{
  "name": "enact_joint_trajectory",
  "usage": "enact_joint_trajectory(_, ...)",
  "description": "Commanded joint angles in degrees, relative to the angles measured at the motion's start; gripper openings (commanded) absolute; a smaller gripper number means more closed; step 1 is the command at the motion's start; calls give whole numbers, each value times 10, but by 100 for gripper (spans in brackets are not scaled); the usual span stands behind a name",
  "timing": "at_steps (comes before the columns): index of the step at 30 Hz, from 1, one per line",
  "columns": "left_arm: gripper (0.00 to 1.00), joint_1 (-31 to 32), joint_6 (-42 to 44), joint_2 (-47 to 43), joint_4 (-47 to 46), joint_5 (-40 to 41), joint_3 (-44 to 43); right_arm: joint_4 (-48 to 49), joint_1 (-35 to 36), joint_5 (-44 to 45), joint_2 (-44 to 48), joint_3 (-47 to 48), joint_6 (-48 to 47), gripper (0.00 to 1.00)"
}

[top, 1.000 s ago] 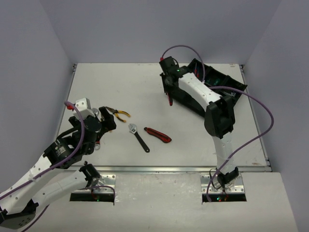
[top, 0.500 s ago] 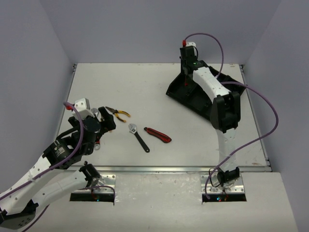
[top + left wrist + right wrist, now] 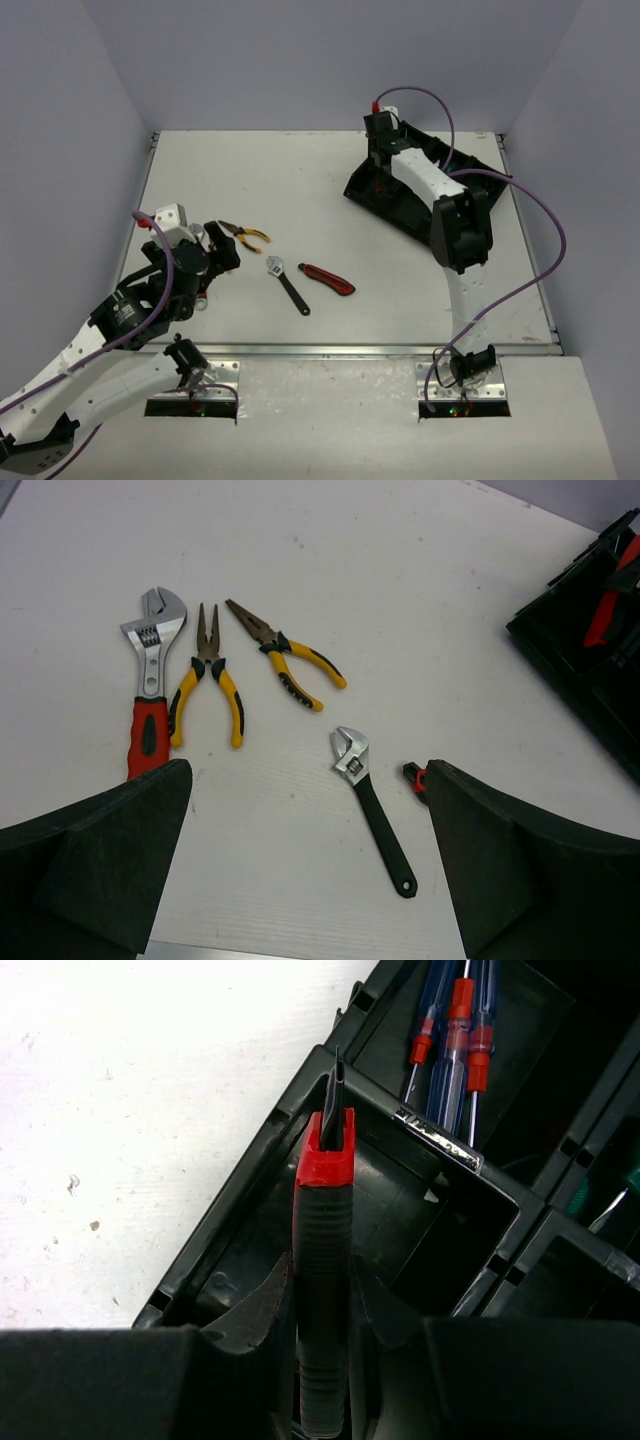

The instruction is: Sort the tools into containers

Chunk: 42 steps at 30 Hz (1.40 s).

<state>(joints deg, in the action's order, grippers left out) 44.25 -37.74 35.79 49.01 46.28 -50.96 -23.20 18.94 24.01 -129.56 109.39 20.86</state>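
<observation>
My right gripper (image 3: 322,1305) is shut on a red-black utility knife (image 3: 322,1220), held blade-end out over an empty corner compartment of the black organiser tray (image 3: 250,1200). In the top view the right gripper (image 3: 381,160) hangs over the tray's (image 3: 470,172) far-left end. Red-blue screwdrivers (image 3: 455,1030) lie in the adjoining compartment. My left gripper (image 3: 310,880) is open and empty above the table. Ahead of it lie a black-handled adjustable wrench (image 3: 375,810), two yellow-handled pliers (image 3: 207,685) (image 3: 290,662) and a red-handled wrench (image 3: 148,690). A second utility knife (image 3: 326,279) lies by the wrench (image 3: 288,284).
The tray sits at an angle at the far right, and its edge shows in the left wrist view (image 3: 590,670). A green-handled tool (image 3: 630,1175) peeks from a right-hand compartment. Walls enclose the table on three sides.
My right arm has swung from the tray's near-left edge up over its far-left corner, carrying the knife. The left arm and the tools on the table have not moved.
</observation>
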Motion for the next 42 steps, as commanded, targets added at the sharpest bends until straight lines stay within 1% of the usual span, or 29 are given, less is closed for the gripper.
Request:
enact_joint_trajectory(1, 100, -3, 9, -10, -26, 1, 1, 1, -1, 2, 30, -4, 36, 32)
enact_joint_trajectory(2, 100, -4, 9, -10, -25, 1, 2, -2, -1, 1, 32, -4, 37, 46)
enact_joint_trajectory(3, 100, -4, 10, -10, -26, 1, 1, -6, 0, 2, 34, -3, 40, 57)
enact_joint_trajectory(4, 100, -3, 10, -9, -27, 0, 1, -11, 0, 3, 40, 0, 41, 61)
enact_joint_trajectory(9, 100, -4, 11, -11, -27, -1, 2, -30, 6, -9, 80, 12, 22, 65)
enact_joint_trajectory(11, 100, -4, 11, -12, -28, -1, 2, -24, 30, -1, 99, 6, -9, 65)
enact_joint_trajectory(14, 100, -4, 9, -14, -27, 4, 1, -30, 87, -18, 124, -5, -102, 72)
enact_joint_trajectory(15, 100, -4, 7, -15, -25, 6, 0, -45, 101, -44, 127, -5, -142, 73)
enact_joint_trajectory(17, 100, -4, 3, -20, -20, 9, 0, -96, 135, -114, 126, -2, -175, 75)
enact_joint_trajectory(18, 100, -4, 2, -22, -20, 10, 0, -126, 146, -135, 123, -3, -186, 77)
enact_joint_trajectory(22, 100, -4, 2, -31, -22, 8, 1, -202, 194, -156, 126, -68, -201, 81)
enact_joint_trajectory(24, 100, -4, 3, -32, -22, 8, 1, -186, 223, -159, 149, -115, -202, 97)
enact_joint_trajectory(25, 100, -3, 2, -33, -22, 7, 0, -176, 233, -163, 155, -148, -203, 99)
enact_joint_trajectory(29, 100, -4, 3, -35, -22, 6, 1, -164, 276, -149, 174, -210, -196, 97)
enact_joint_trajectory(31, 100, -4, 5, -39, -24, 3, 2, -159, 294, -151, 185, -234, -190, 92)
enact_joint_trajectory(32, 100, -4, 6, -40, -25, 2, 2, -160, 300, -150, 189, -241, -184, 89)
enact_joint_trajectory(34, 100, -4, 7, -40, -27, 1, 2, -159, 310, -150, 199, -255, -167, 79)
enact_joint_trajectory(35, 100, -4, 7, -40, -27, 0, 2, -152, 313, -152, 207, -270, -160, 77)
enact_joint_trajectory(39, 100, -3, 8, -41, -27, -1, 2, -137, 329, -175, 200, -293, -169, 76)
enact_joint_trajectory(42, 100, -4, 8, -42, -28, -1, 2, -146, 328, -183, 176, -289, -182, 72)
